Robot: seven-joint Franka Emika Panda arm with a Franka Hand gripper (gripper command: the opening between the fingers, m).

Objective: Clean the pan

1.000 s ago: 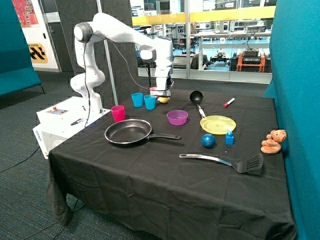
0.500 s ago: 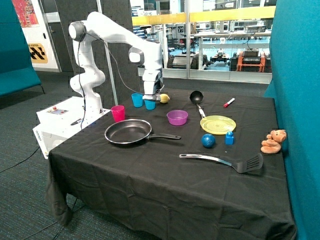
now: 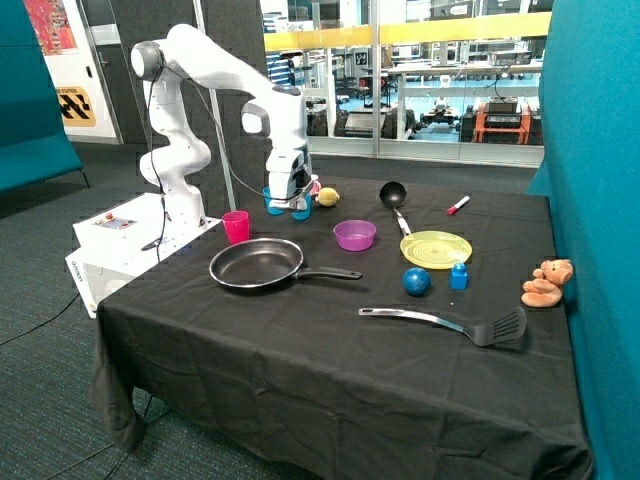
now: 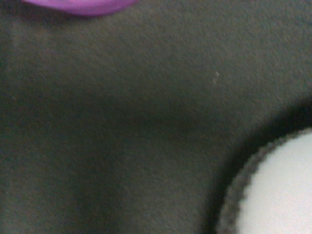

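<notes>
The pan (image 3: 256, 263) lies on the black tablecloth near the table's robot-side edge, its long handle (image 3: 330, 272) pointing toward the blue ball. Its inside looks bare. My gripper (image 3: 284, 207) hangs well above the cloth behind the pan, at the two blue cups (image 3: 302, 208), apart from the pan. The wrist view shows black cloth (image 4: 122, 122), an edge of the purple bowl (image 4: 83, 6) and a pale rounded shape with a dark rim (image 4: 278, 190) that I cannot identify.
A pink cup (image 3: 236, 226), a yellow object (image 3: 328, 196), the purple bowl (image 3: 354, 235), a black ladle (image 3: 392, 192), a yellow plate (image 3: 435, 249), a blue ball (image 3: 416, 281), a blue block (image 3: 459, 275), a slotted spatula (image 3: 450, 323), a teddy (image 3: 546, 283) and a red marker (image 3: 458, 205) stand around.
The arm has swung away from the yellow object, to the blue cups, toward the pink cup side of the table. The pan has not moved.
</notes>
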